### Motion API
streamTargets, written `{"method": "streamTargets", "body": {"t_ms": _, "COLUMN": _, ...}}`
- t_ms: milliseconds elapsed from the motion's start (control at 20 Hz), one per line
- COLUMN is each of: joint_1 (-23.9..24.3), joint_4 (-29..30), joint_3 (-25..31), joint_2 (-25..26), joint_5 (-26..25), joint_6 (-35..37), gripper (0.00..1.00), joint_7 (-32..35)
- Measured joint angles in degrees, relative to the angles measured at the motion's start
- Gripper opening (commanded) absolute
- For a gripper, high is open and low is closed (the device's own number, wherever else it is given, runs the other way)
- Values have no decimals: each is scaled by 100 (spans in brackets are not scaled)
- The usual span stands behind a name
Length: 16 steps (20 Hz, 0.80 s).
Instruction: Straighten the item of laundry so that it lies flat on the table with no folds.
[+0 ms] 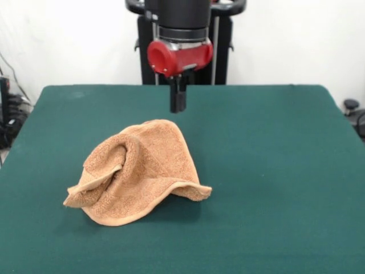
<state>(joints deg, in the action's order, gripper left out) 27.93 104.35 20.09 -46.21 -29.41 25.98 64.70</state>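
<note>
Orange-tan towel (140, 171), dark green table (274, 171), red-and-black arm (179, 54).

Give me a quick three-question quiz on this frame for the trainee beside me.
1. True or false: the towel lies flat on the table.
2. Where is the gripper? A) clamped on the towel B) above the table, behind the towel, clear of it C) out of view
3. Fill in: the towel's right edge lifts into a ____ off the felt.

Key: 1 false, it is crumpled in a raised heap; 2 B; 3 curl.
</note>
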Motion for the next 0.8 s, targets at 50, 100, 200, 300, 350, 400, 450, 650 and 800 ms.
{"method": "streamTargets", "body": {"t_ms": 50, "joint_1": -19, "joint_4": -1, "joint_3": -17, "joint_2": 23, "joint_5": 31, "joint_6": -19, "gripper": 0, "joint_7": 0}}
{"method": "streamTargets", "body": {"t_ms": 100, "joint_1": -50, "joint_4": -1, "joint_3": -47, "joint_2": 61, "joint_5": 78, "joint_6": -45, "gripper": 0, "joint_7": 0}}
{"method": "streamTargets", "body": {"t_ms": 200, "joint_1": -101, "joint_4": -23, "joint_3": -113, "joint_2": 156, "joint_5": 142, "joint_6": -75, "gripper": 0, "joint_7": 0}}
{"method": "streamTargets", "body": {"t_ms": 300, "joint_1": -204, "joint_4": -84, "joint_3": -275, "joint_2": 339, "joint_5": 175, "joint_6": -116, "gripper": 0, "joint_7": 0}}
{"method": "streamTargets", "body": {"t_ms": 350, "joint_1": -253, "joint_4": -113, "joint_3": -347, "joint_2": 425, "joint_5": 182, "joint_6": -137, "gripper": 0, "joint_7": 0}}
{"method": "streamTargets", "body": {"t_ms": 400, "joint_1": -278, "joint_4": -129, "joint_3": -383, "joint_2": 472, "joint_5": 180, "joint_6": -149, "gripper": 0, "joint_7": 0}}
{"method": "streamTargets", "body": {"t_ms": 450, "joint_1": -303, "joint_4": -146, "joint_3": -421, "joint_2": 519, "joint_5": 186, "joint_6": -163, "gripper": 0, "joint_7": 0}}
{"method": "streamTargets", "body": {"t_ms": 650, "joint_1": -470, "joint_4": -286, "joint_3": -650, "joint_2": 859, "joint_5": 234, "joint_6": -279, "gripper": 0, "joint_7": 0}}
{"method": "streamTargets", "body": {"t_ms": 800, "joint_1": -592, "joint_4": -463, "joint_3": -824, "joint_2": 1242, "joint_5": 302, "joint_6": -450, "gripper": 0, "joint_7": 0}}
